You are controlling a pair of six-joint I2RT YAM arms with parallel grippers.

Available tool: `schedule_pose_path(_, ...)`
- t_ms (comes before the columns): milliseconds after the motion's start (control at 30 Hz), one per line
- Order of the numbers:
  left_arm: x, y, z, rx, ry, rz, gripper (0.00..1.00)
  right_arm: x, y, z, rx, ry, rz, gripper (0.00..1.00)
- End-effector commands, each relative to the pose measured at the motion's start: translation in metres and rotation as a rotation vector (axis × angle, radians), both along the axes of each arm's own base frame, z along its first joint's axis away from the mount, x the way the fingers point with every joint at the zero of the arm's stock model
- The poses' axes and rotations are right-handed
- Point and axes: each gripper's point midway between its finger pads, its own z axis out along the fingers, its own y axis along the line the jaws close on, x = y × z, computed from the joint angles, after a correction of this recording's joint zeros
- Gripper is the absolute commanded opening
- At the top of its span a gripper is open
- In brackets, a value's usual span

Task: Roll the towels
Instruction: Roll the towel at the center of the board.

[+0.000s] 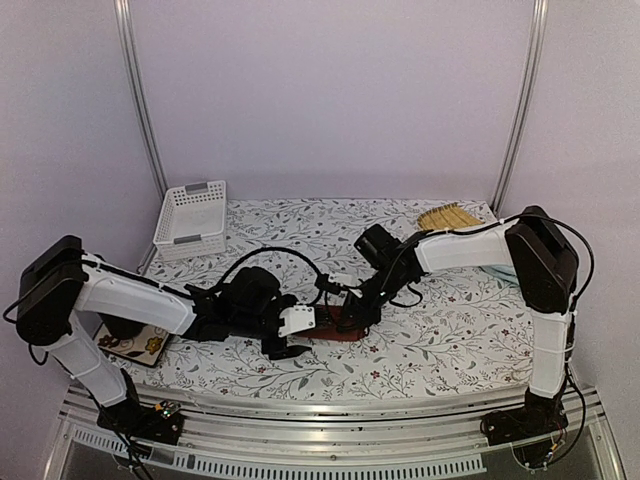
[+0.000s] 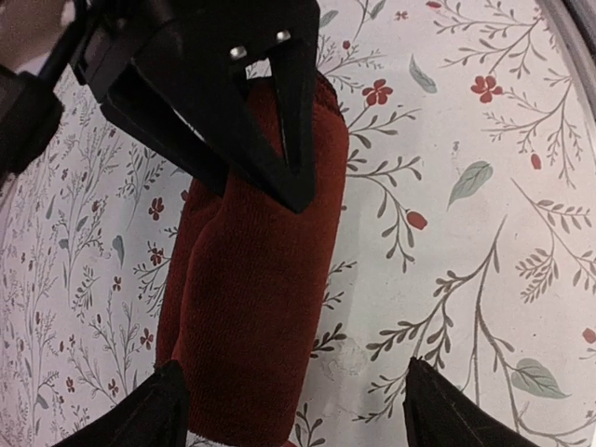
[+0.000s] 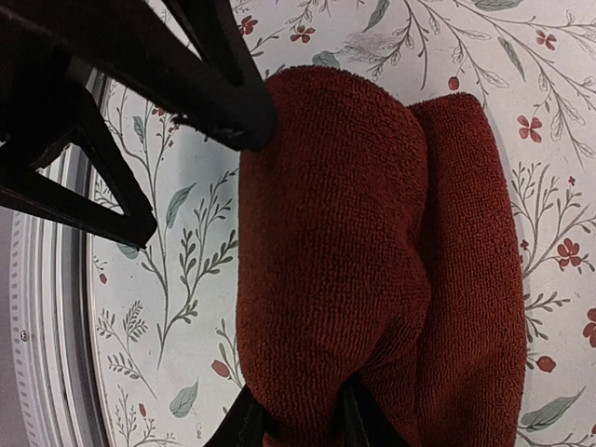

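Note:
The dark rust-red towel (image 1: 336, 331) lies partly rolled on the flowered tablecloth, mid-front. In the left wrist view it (image 2: 251, 307) is a thick roll with a flat layer beside it. My right gripper (image 3: 303, 426) is opening around a fold of the roll (image 3: 354, 261) at one end; in the top view it (image 1: 352, 316) is on the towel's far side. My left gripper (image 2: 298, 424) is open, its jaws wide on either side of the roll's other end, and shows at the towel's left in the top view (image 1: 290, 338). A pale blue patch (image 1: 497, 272), perhaps the light blue towel, shows behind my right forearm.
A white slotted basket (image 1: 192, 218) stands at the back left. The yellow bamboo mat (image 1: 447, 216) lies at the back right. A flowered card (image 1: 135, 345) lies under my left arm at the front left. The table's metal front rail (image 1: 330, 425) runs close in front of the towel.

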Motion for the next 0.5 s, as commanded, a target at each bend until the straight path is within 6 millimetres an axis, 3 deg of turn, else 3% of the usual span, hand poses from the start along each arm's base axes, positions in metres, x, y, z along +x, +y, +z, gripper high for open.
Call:
schedule_pose_path(0,0.003,-0.017,0.000,0.021,-0.101,-0.029,0.77,-0.013,-0.009,-0.018,-0.043,0.149,-0.015,0.26)
schedule_pose_path(233,0.007,-0.028,-0.005,0.033,-0.154,-0.038,0.77,-0.001,-0.011,-0.010,-0.006,0.219,-0.046,0.28)
schedule_pose_path(467,0.010,-0.029,-0.018,0.065,-0.148,-0.038,0.78,0.001,-0.008,-0.018,-0.016,0.260,-0.052,0.30)
